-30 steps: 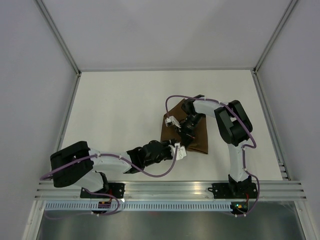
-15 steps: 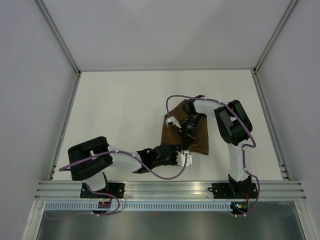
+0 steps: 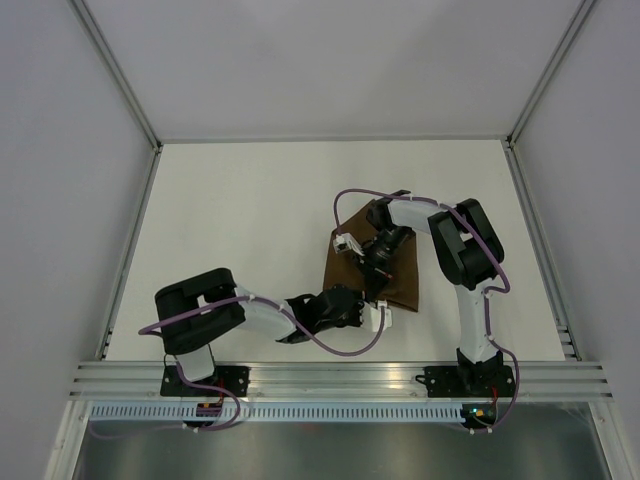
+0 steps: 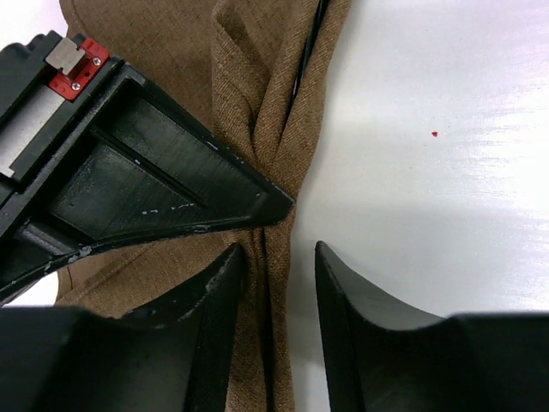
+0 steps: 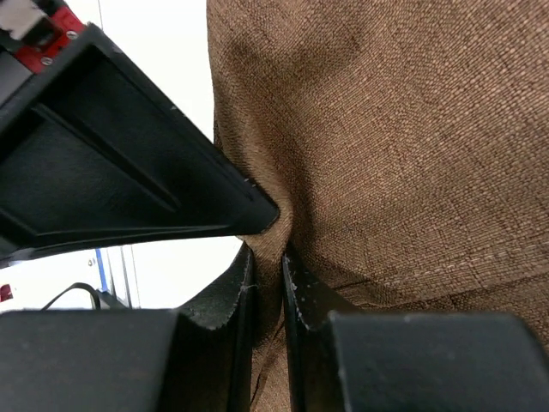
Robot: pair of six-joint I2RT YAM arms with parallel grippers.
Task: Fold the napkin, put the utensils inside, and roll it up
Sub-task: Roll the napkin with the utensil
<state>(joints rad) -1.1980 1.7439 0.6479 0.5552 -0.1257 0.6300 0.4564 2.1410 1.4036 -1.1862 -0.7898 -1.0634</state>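
Brown napkin (image 5: 412,129), thin, limp: right tool (image 5: 268,257) pinches a ridge; left tool (image 4: 279,253), jaws apart, straddles the fold, worth gripping there.

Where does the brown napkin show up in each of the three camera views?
Top external: the napkin lies right of centre, toward the near edge.
Left wrist: napkin from top left to bottom centre.
Right wrist: napkin fills the right side.
Shared landmark: the white table beside its edge.

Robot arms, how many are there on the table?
2. The left arm reaches from the near left, its jaws open around the napkin's near edge. The right arm bends over from the near right, its jaws pinching a napkin fold. None looks hidden.
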